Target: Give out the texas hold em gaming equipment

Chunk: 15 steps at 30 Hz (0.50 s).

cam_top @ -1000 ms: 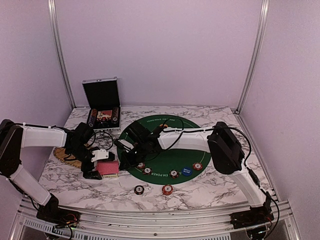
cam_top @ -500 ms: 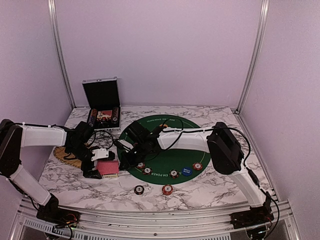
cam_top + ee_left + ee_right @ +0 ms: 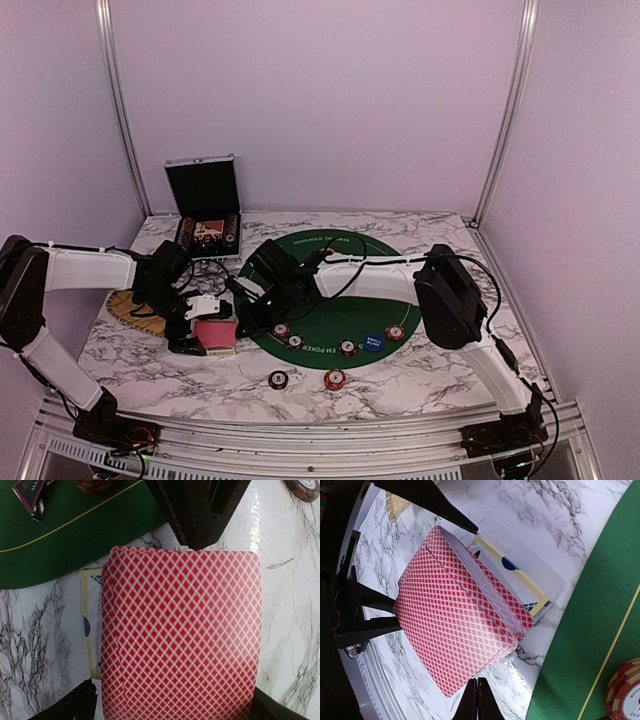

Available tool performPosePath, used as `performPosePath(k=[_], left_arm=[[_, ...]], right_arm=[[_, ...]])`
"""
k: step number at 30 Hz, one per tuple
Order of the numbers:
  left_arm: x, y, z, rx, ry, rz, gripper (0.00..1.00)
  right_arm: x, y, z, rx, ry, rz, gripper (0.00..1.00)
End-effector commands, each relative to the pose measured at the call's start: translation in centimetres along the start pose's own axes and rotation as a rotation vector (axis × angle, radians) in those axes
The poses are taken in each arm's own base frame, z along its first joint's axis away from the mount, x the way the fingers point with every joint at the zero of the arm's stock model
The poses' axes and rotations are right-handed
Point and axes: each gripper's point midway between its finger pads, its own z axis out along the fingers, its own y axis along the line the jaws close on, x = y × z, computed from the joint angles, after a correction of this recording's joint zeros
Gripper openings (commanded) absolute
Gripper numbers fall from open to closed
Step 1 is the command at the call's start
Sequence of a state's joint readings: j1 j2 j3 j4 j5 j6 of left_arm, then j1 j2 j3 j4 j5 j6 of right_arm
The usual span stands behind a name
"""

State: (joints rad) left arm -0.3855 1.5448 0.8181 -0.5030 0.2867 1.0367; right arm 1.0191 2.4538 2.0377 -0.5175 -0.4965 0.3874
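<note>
Red-backed card deck (image 3: 180,635) between open fingers of left tool (image 3: 205,335), right tool (image 3: 250,312) state unclear

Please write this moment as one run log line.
left gripper open around card deck | card deck over card box | right gripper shut, beside card deck

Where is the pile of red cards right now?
The red cards sit on the marble table left of the green mat in the top view, between the left gripper and the right gripper.
</note>
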Motion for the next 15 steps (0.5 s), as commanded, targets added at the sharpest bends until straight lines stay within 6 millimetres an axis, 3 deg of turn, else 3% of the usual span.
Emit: performPosePath(k=[1,6,15], left_arm=[[0.3,-0.4,-0.1,0.021,0.023,0.013,0.96],[0.3,-0.2,-0.1,0.019,0.032,0.030,0.92],[0.5,0.2,0.2,0.018,0.051,0.041,0.85]], right_arm=[[-0.1,0.2,-0.2,-0.008,-0.009,-0.012,0.01],[0.2,-0.9,-1.4,-0.016,-0.037,0.029,0.01],[0.5,-0.9,-0.6,-0.030,-0.013,0.033,0.00]])
